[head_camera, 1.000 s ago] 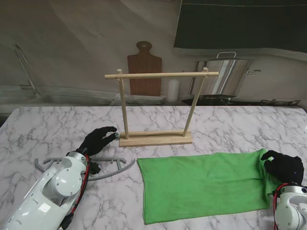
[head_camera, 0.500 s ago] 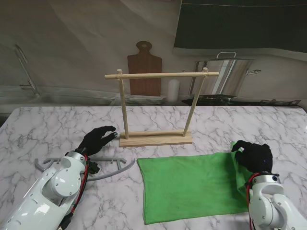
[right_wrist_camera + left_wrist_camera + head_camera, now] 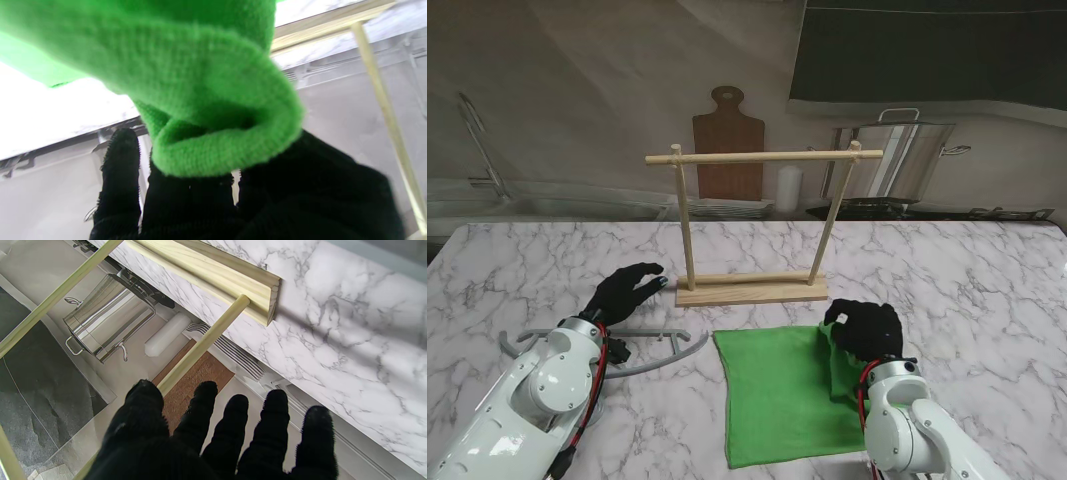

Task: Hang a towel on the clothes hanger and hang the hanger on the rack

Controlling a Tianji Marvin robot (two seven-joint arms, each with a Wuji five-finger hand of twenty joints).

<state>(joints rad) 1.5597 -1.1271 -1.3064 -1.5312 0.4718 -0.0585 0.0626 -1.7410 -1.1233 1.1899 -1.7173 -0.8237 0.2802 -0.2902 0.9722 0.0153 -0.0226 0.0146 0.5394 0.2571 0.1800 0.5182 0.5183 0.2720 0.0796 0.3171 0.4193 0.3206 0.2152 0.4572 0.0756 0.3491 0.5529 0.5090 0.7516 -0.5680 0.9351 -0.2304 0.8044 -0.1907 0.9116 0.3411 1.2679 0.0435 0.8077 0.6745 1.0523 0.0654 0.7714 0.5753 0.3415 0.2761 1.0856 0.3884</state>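
Right robot hand (image 3: 867, 326) moved left | towel (image 3: 772, 390) edge pinched, folded over

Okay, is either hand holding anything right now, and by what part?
The right hand grips the green towel by its right end, folded over leftward. The left hand is open, holding nothing.

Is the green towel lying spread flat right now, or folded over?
Partly folded. The right hand grips the towel by its right end, doubled over the flat left part; the wrist view shows a rolled fold in the fingers.
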